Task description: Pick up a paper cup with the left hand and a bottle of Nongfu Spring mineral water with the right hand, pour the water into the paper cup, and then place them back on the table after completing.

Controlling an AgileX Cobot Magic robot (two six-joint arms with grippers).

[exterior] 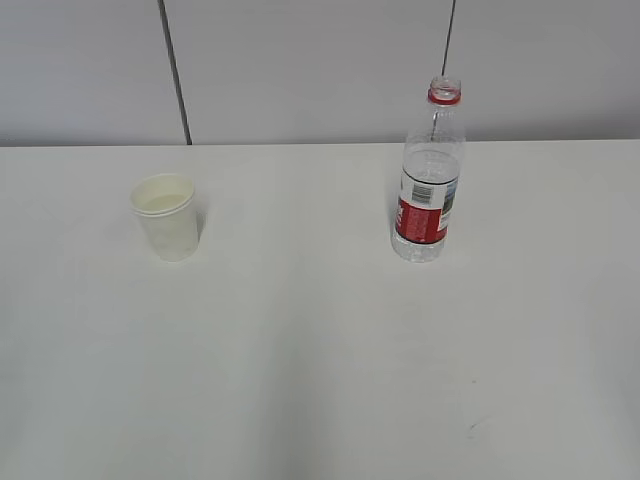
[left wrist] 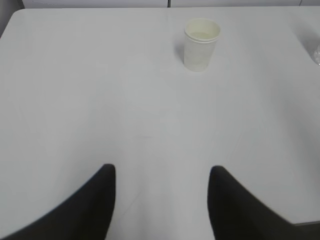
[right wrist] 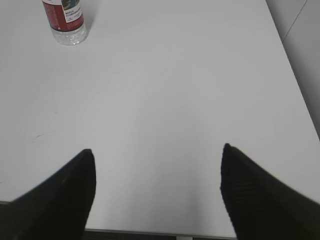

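A white paper cup (exterior: 166,216) stands upright on the white table (exterior: 300,350) at the left. It also shows far ahead in the left wrist view (left wrist: 201,43). A clear bottle (exterior: 429,176) with a red label and red neck ring, its cap off, stands upright at the right. Only its lower part shows in the right wrist view (right wrist: 65,20). My left gripper (left wrist: 162,172) is open and empty over bare table, well short of the cup. My right gripper (right wrist: 157,152) is open and empty near the table's front edge, far from the bottle. Neither arm shows in the exterior view.
A grey panelled wall (exterior: 300,60) stands behind the table. The table's front edge (right wrist: 150,232) shows under my right gripper, and its right edge (right wrist: 295,85) runs along the side. A small dark mark (exterior: 473,428) lies on the table at the front right.
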